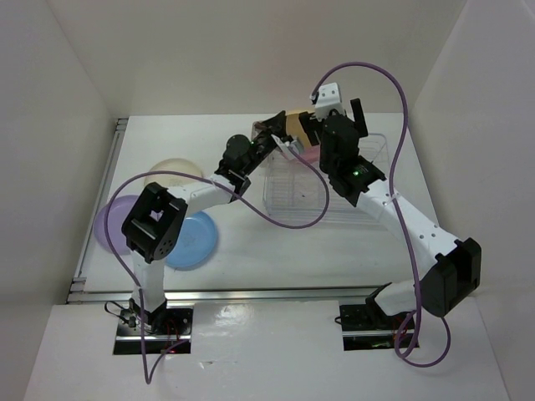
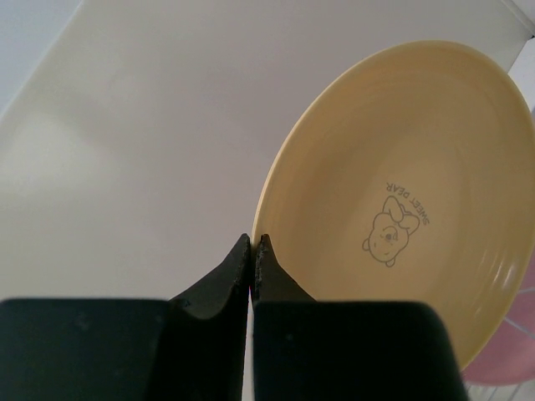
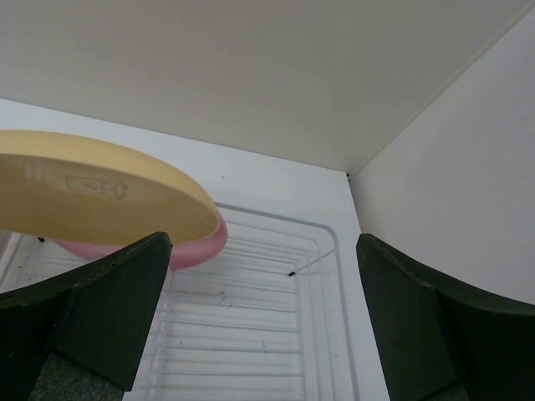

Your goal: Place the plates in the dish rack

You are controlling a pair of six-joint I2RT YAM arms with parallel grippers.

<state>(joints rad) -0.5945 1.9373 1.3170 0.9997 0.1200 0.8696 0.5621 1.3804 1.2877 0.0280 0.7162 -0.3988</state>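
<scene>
My left gripper is shut on the rim of the orange-yellow plate and holds it tilted above the far left end of the dish rack. In the left wrist view its fingertips pinch the plate's edge. The pink plate lies in the rack under it and also shows in the right wrist view. My right gripper is open and empty above the rack, beside the orange-yellow plate. The cream, lavender and blue plates lie on the table at the left.
White walls enclose the table at the back and on both sides. A metal rail runs along the left edge. Purple cables loop over the table and the rack. The rack's cutlery holder is hidden.
</scene>
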